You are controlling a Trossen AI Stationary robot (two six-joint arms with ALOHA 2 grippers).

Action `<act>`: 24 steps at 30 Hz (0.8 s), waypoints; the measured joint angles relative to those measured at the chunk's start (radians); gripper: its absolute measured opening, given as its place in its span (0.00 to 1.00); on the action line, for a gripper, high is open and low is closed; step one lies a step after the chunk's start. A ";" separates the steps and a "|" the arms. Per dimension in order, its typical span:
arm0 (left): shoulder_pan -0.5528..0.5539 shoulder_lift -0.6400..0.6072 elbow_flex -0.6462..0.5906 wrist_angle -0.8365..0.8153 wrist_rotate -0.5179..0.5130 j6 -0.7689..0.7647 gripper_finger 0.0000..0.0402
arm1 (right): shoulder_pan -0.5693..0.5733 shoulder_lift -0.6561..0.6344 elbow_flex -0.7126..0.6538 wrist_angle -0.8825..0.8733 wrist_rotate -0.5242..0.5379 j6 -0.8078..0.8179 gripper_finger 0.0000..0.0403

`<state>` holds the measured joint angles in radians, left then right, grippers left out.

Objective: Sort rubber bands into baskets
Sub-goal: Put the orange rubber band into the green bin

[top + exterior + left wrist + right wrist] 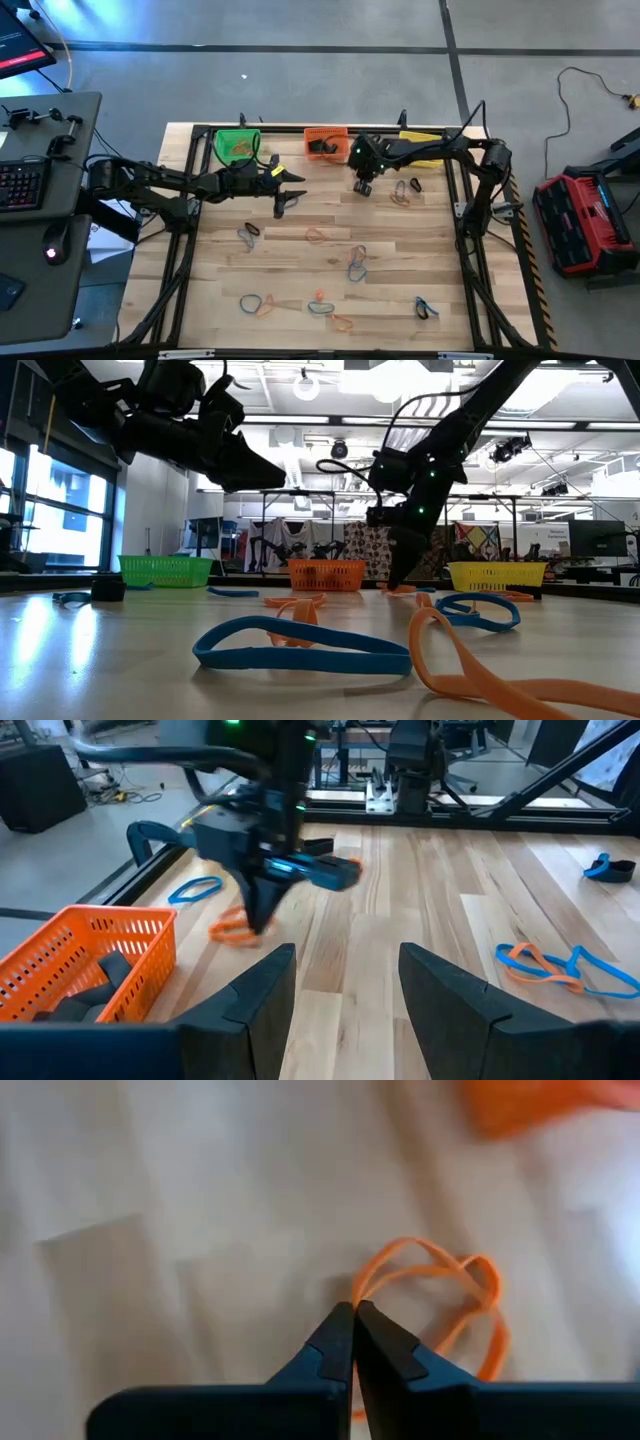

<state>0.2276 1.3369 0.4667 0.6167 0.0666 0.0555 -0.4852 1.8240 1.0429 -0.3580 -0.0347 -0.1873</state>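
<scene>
Pinched orange band (440, 1295) sits in my right gripper (355, 1312), jaws pressed together on one thin strand, near the orange basket (325, 140). Could slip on lift. Left gripper (285, 190) waits, jaws spread.

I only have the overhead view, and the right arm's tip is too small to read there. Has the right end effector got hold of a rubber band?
Observer: Yes. Its wrist view shows the right end effector shut on one strand of an orange rubber band.
Operator: Is it lifted off the table?
Observer: Not visibly. In the low view the tip reaches down to the tabletop.
Operator: And the left one?
Observer: The left end effector is open, with nothing between its fingers.
Operator: Anything in the orange basket?
Observer: Dark pieces lie inside; I cannot tell whether they are bands.
</scene>
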 joint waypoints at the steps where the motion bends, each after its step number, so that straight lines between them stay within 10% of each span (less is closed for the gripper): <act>1: 0.000 0.000 0.000 0.000 0.000 0.000 0.43 | 0.015 0.000 -0.003 0.004 -0.001 0.007 0.00; 18: 0.000 0.000 0.000 0.010 0.000 0.000 0.43 | 0.086 0.000 -0.006 0.009 0.089 0.053 0.24; 24: 0.000 0.000 0.000 0.010 0.000 -0.002 0.43 | 0.085 0.000 -0.006 0.003 0.095 0.051 0.17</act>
<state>0.2276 1.3369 0.4667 0.6262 0.0669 0.0536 -0.4000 1.8236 1.0367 -0.3546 0.0605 -0.1362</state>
